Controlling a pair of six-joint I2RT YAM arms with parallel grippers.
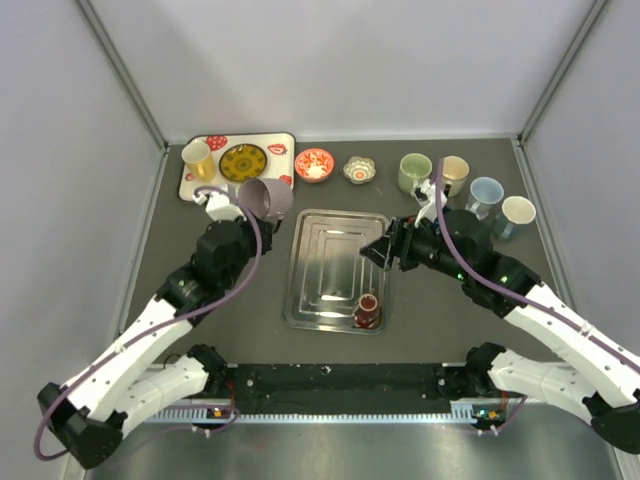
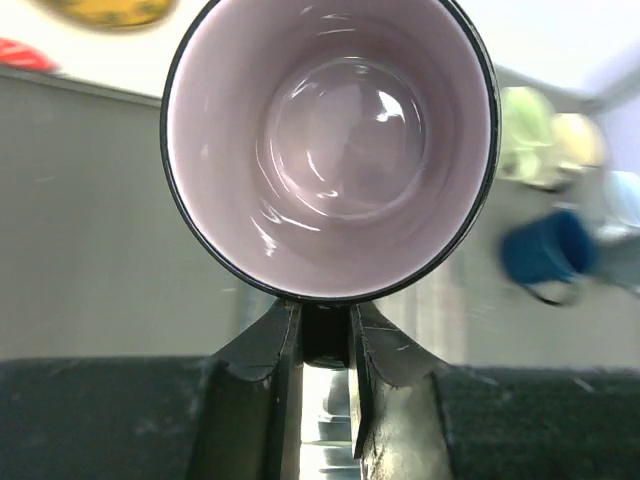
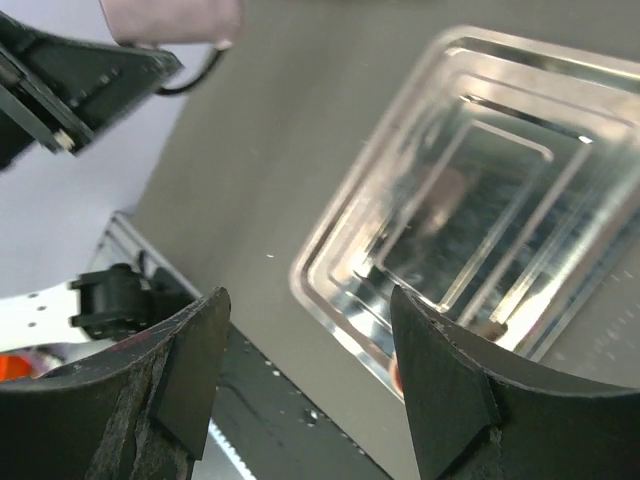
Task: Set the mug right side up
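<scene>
Two pincers in play: the left pincer [image 2: 325,325] pinches the mug [image 2: 330,140] by its handle, lifted off the bench, long axis pointing away, mouth facing the wrist. Farther right, the right pincer [image 3: 305,300] hangs spread above the tray [image 3: 470,200].

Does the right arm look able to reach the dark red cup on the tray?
Probably yes: the open right gripper hangs over the tray's right edge, and nothing stands between it and the dark red cup.
</scene>
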